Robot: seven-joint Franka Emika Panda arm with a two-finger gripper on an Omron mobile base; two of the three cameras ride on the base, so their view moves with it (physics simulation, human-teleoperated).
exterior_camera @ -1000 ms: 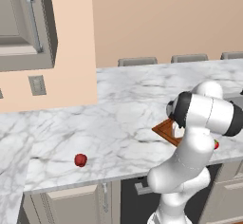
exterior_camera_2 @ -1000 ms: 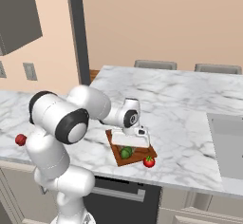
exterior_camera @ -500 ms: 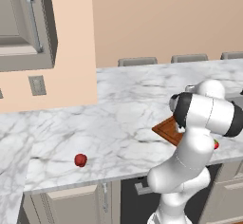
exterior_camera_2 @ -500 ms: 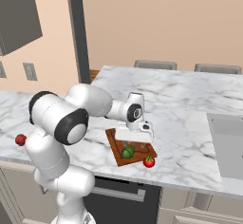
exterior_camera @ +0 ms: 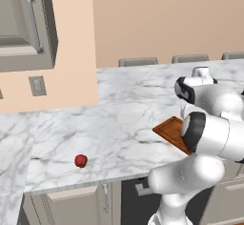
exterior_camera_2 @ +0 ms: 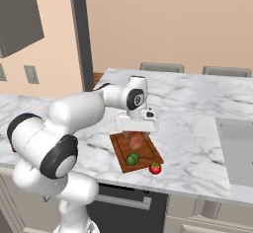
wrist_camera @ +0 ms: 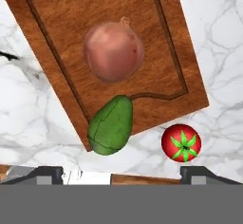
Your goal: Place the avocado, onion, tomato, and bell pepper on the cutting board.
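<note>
Onion (wrist_camera: 114, 51) on cutting board (wrist_camera: 57, 19), directly below open gripper (exterior_camera_2: 137, 134), untouched

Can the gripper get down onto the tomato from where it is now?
Probably yes. The tomato sits on bare counter just off the cutting board corner, apart from the avocado and onion. The gripper hovers open above the board, nothing between.

Even, soft rendered light, faint shadows, no glare or blur.
</note>
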